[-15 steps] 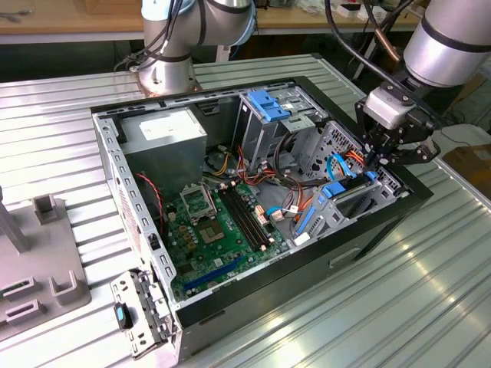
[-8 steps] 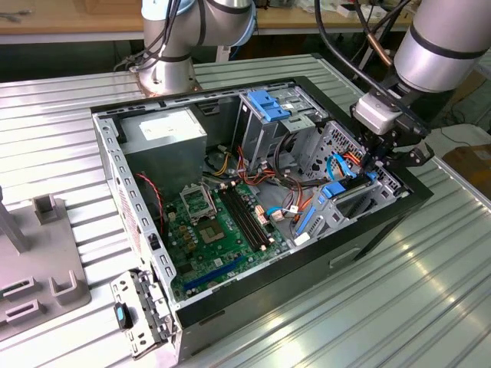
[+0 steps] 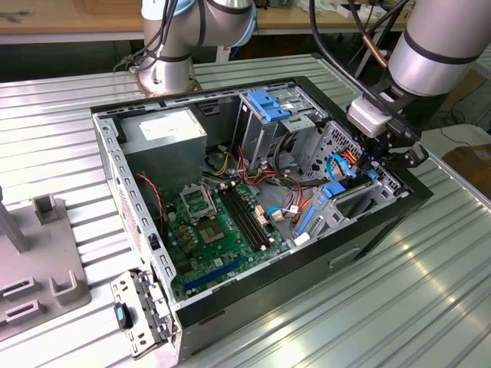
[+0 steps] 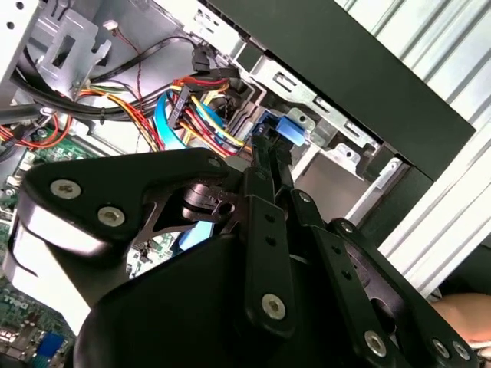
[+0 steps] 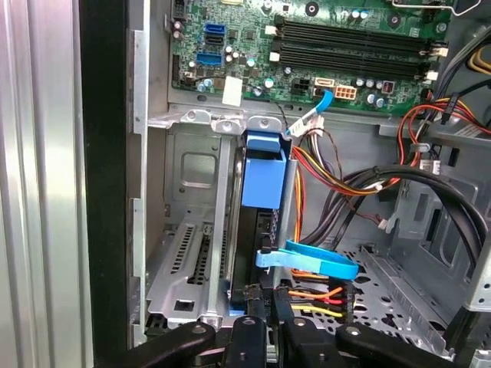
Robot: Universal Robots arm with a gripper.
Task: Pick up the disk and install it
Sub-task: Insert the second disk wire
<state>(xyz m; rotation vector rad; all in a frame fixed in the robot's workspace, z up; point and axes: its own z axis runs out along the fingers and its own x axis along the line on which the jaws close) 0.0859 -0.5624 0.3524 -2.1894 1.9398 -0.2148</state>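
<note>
The disk stands on edge in the lower drive bay of the open computer case. Its blue plastic frame and dark side face the first wrist view. My gripper is at the disk's near end, its black fingers close together around the blue frame edge. In the second wrist view the gripper pinches that end next to a blue tab. In the exterior view the gripper hangs over the case's corner at that view's right, above the disk.
Red, yellow and orange cables and a blue flat cable crowd beside the bay. A grey box with a white sticker, a metal cage with blue tabs and the motherboard fill the case. A grey fixture sits at the exterior view's left.
</note>
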